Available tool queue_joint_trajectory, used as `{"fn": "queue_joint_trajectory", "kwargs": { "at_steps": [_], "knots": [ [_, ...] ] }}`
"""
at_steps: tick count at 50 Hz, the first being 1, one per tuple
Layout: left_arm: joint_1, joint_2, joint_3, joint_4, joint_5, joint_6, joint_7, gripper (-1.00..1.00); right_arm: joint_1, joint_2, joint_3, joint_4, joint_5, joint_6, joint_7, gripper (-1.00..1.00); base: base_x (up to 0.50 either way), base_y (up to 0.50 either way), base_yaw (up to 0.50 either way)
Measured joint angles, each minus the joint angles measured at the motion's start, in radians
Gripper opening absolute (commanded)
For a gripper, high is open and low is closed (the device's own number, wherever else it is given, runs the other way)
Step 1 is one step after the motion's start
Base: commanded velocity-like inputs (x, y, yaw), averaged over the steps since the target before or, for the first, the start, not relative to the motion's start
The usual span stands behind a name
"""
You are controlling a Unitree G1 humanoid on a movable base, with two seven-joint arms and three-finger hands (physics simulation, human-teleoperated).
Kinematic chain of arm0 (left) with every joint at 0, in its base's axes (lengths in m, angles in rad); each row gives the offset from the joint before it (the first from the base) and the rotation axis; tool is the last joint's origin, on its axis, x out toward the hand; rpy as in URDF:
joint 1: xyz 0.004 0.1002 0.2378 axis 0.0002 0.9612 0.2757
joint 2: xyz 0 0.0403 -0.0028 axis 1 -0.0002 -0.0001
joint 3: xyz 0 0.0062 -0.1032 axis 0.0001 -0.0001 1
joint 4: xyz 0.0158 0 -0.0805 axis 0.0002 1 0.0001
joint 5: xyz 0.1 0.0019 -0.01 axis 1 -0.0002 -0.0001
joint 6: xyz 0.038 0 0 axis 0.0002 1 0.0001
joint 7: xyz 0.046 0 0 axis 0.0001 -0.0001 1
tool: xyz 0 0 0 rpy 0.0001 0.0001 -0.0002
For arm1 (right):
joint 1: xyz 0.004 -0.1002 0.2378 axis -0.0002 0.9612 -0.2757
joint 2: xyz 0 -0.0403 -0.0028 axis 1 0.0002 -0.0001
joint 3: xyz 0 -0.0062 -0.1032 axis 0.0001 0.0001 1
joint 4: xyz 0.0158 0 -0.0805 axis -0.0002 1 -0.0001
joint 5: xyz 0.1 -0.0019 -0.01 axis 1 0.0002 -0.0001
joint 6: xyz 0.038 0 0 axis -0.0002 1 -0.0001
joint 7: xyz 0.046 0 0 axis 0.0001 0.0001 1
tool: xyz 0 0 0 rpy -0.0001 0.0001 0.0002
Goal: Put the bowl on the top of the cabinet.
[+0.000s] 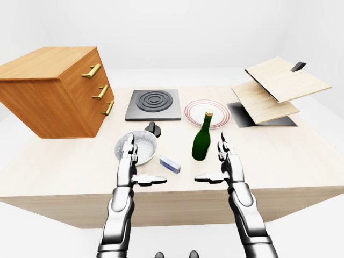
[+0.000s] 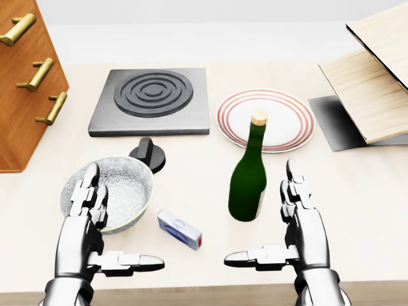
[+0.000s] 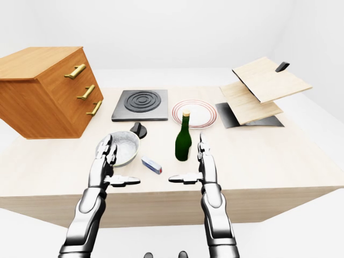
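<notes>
hovering both robot hands spread wide, left robot hand [image 2: 95,223] overlapping bowl [image 2: 124,185], right robot hand [image 2: 299,223] flanking bottle [image 2: 248,178], cabinet [image 1: 54,88] sitting well apart on worktop [image 2: 357,191]

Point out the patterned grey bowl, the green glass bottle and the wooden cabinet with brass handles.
patterned grey bowl [image 2: 127,182]: head view, on its inner wall.
green glass bottle [image 2: 248,182]: head view, on its body.
wooden cabinet with brass handles [image 1: 43,62]: left-eye view, on its top face.

Bare table [image 2: 191,172] between bowl [image 2: 121,185] and cabinet [image 1: 48,91], seemingly unobstructed.
</notes>
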Motion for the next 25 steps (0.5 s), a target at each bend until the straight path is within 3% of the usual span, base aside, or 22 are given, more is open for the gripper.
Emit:
{"fn": "queue_joint_trajectory", "kwargs": {
  "at_steps": [13, 18, 25],
  "knots": [
    [0.01, 0.007, 0.01, -0.009, -0.001, -0.024, -0.026, 1.0, -0.006, -0.01, -0.015, 0.025, -0.008, -0.034, 0.016, 1.0, 0.0, 0.0, 0.0],
    [0.039, 0.006, 0.004, -0.051, 0.014, -0.078, -0.029, 1.0, 0.031, -0.008, -0.005, -0.034, -0.041, -0.072, 0.005, 1.0, 0.0, 0.0, 0.0],
    [0.106, -0.001, -0.004, -0.161, 0.036, -0.078, -0.019, 1.0, 0.106, -0.003, 0.018, -0.169, -0.103, -0.072, -0.015, 1.0, 0.0, 0.0, 0.0]
  ]
}}
